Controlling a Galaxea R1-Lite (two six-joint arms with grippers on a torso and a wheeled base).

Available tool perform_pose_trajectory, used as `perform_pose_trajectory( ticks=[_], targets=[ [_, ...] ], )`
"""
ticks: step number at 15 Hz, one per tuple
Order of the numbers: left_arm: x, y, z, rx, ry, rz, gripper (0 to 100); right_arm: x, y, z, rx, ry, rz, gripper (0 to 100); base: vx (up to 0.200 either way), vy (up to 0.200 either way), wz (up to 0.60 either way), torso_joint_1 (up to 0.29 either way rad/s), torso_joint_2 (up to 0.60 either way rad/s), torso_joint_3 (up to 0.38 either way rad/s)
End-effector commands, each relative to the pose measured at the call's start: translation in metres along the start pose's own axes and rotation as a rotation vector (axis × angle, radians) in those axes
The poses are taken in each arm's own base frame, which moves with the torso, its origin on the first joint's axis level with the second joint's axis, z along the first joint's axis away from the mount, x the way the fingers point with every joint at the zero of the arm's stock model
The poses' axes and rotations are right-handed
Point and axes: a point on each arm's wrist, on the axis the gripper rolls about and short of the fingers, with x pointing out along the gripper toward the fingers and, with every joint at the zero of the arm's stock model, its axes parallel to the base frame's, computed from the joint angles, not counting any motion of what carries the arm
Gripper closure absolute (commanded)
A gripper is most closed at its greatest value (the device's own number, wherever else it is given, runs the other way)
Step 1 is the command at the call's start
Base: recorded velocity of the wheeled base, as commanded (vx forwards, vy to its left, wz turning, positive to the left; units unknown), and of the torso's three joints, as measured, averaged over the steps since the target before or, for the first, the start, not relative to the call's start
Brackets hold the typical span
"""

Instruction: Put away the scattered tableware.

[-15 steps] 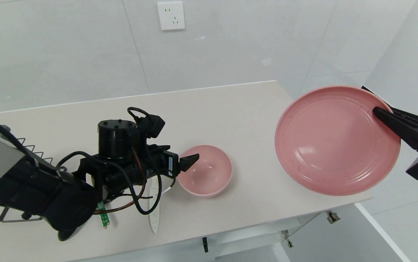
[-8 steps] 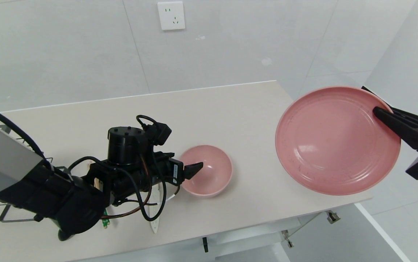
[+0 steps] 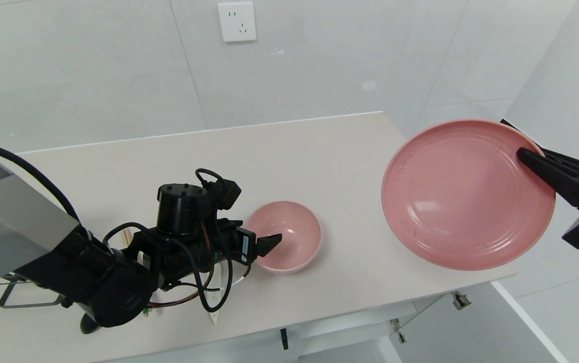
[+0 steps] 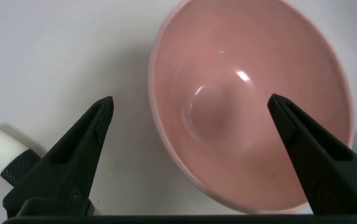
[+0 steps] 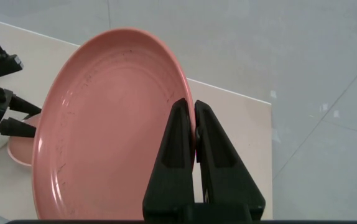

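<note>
Pink bowl, rim inside spread left claw, right claw pinching plate

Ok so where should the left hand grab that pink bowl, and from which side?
Take the pink bowl by its rim wall on the side nearest the left hand, coming down from above. The bowl sits upright on the table, mouth up, and its wall is thin, so one finger can go inside and one outside. The open hand straddles that edge now.
</note>
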Motion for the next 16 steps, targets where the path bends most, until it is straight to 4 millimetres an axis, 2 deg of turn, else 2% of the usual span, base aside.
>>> perform_pose_trajectory(
  ticks=[1, 4, 5, 12, 14, 16],
  targets=[
    [0.005, 0.002, -0.005, -0.003, 0.017, 0.003, 0, 0.0, 0.0, 0.0, 0.0, 0.001, 0.001, 100, 0.0, 0.0, 0.0, 0.0, 0.0, 0.0],
    [0.011, 0.003, -0.009, -0.006, 0.034, 0.006, 0, 0.0, 0.0, 0.0, 0.0, 0.001, 0.001, 100, 0.0, 0.0, 0.0, 0.0, 0.0, 0.0],
    [0.012, 0.004, -0.009, -0.01, 0.032, 0.007, 100, 0.0, 0.0, -0.001, 0.001, 0.004, 0.001, 100, 0.0, 0.0, 0.0, 0.0, 0.0, 0.0],
    [0.011, 0.005, 0.001, -0.035, -0.074, 0.004, 100, 0.0, 0.0, -0.002, 0.002, 0.007, 0.001, 100, 0.0, 0.0, 0.0, 0.0, 0.0, 0.0],
    [0.006, 0.004, 0.009, -0.031, -0.115, 0.004, 100, -0.002, 0.001, -0.002, 0.002, 0.009, -0.001, 100, 0.0, 0.0, 0.0, 0.0, 0.0, 0.0],
    [-0.006, 0.001, 0.021, -0.023, -0.164, 0.006, 100, -0.003, 0.0, -0.002, 0.002, 0.009, -0.004, 100, 0.0, 0.0, 0.0, 0.0, 0.0, 0.0]
  ],
)
